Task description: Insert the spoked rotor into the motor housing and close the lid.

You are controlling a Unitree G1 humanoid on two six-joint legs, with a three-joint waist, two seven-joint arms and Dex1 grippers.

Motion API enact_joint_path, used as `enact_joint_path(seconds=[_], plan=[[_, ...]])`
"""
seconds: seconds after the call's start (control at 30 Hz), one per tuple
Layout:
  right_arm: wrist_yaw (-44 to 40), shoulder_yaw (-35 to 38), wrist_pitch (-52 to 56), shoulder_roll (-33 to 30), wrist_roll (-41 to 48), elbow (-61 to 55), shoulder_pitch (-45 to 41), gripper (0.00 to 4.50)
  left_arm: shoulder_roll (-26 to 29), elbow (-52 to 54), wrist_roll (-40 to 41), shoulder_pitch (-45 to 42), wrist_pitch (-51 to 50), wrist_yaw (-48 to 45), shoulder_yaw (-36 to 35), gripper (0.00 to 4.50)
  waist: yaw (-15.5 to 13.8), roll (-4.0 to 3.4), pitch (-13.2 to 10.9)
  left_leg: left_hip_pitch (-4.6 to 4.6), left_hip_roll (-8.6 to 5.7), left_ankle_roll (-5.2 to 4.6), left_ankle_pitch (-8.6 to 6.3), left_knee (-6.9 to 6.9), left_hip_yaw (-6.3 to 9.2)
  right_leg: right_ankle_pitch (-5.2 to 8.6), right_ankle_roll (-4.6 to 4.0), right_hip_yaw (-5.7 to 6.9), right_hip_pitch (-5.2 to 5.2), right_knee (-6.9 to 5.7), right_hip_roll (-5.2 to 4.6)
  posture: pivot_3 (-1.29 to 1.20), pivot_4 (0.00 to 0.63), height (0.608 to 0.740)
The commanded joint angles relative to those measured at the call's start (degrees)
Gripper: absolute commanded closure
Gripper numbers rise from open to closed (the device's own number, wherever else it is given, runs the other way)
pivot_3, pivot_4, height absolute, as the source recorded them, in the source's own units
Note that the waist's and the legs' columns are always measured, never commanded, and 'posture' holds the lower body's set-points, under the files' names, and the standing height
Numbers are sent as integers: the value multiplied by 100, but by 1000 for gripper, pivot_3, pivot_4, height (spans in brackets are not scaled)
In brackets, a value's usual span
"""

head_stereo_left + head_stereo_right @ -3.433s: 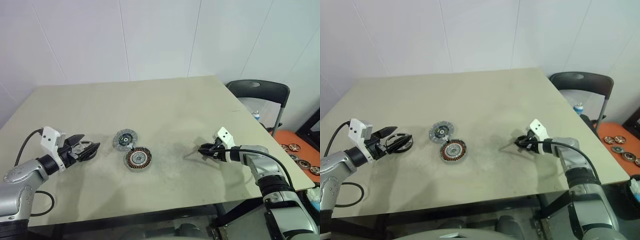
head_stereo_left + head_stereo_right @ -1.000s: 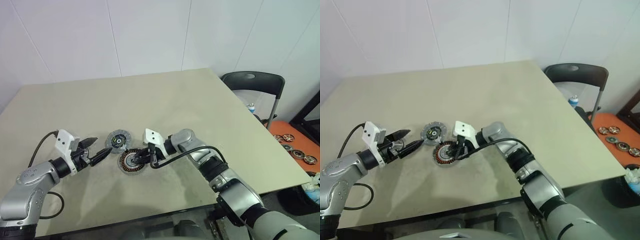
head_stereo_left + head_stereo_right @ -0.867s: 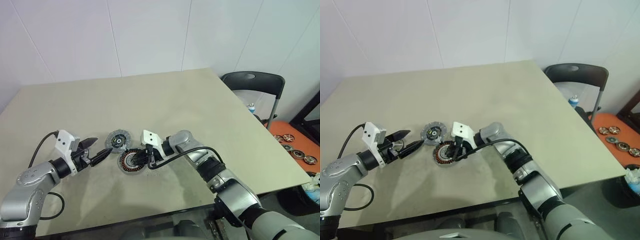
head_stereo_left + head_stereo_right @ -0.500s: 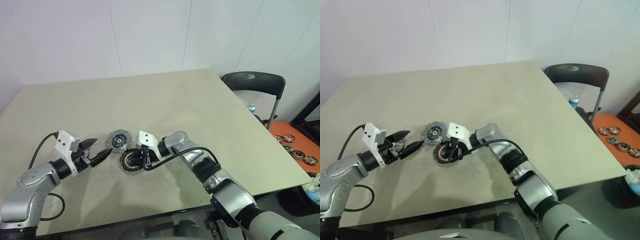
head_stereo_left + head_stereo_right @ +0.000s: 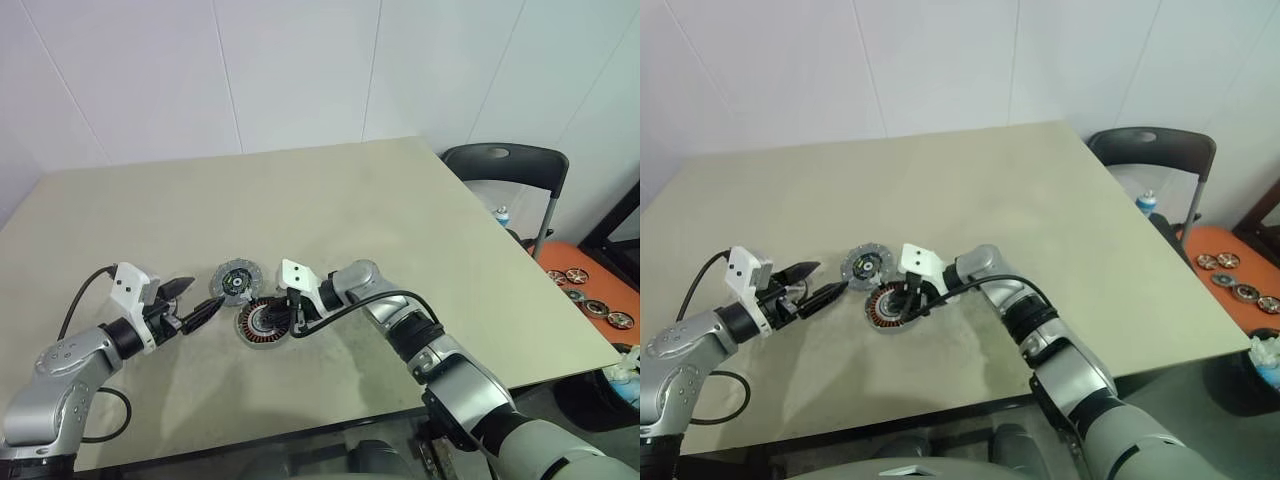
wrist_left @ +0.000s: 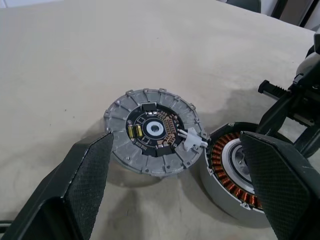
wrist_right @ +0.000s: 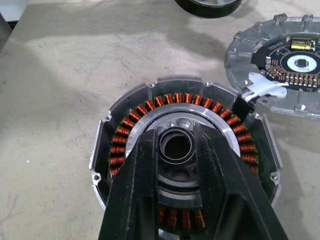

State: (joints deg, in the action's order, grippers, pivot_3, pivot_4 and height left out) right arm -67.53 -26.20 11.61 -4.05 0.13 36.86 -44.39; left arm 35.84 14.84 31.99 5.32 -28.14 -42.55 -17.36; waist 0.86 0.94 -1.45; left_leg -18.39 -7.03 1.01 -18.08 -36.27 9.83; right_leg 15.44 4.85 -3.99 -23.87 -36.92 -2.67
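Right pincer (image 7: 176, 150) gripping the motor housing (image 5: 265, 322) hub

Beside the housing, the lid (image 5: 236, 280) is lying face-up; left pincer (image 5: 200, 308) is hovering released nearby.

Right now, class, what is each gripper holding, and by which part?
The right gripper clasps the motor housing by its dark centre hub; the left gripper is open, holding nothing.

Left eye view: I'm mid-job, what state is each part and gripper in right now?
housing: open, flat on the table, copper windings bare, no rotor seated.
lid: off the housing, flat beside it, inner face up.
right gripper: closed on the housing's centre hub.
left gripper: hovers beside the lid, touching neither part.
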Motion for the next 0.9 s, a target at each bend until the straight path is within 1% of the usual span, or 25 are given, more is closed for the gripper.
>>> enact_joint_path(seconds=[0.03,0.4,0.9], plan=[[45,105,-108,84,14,-2,-143,3825,5,193,66,-32,87,29,-149,182,1,2,1,0,0,0,0,0,-3,0,0,0,-5,-6,-1,0,0,740],[245,177,-304,137,-27,339,-196,3825,-35,264,74,59,78,87,-170,182,0,6,4,0,0,3,2,-2,-6,-1,-2,0,-10,-16,-1,0,0,740],[292,223,-326,141,-19,398,-184,3825,-58,268,84,51,72,115,-148,182,0,6,4,0,0,4,2,-5,-6,-3,-5,0,-10,-17,-1,0,0,740]])
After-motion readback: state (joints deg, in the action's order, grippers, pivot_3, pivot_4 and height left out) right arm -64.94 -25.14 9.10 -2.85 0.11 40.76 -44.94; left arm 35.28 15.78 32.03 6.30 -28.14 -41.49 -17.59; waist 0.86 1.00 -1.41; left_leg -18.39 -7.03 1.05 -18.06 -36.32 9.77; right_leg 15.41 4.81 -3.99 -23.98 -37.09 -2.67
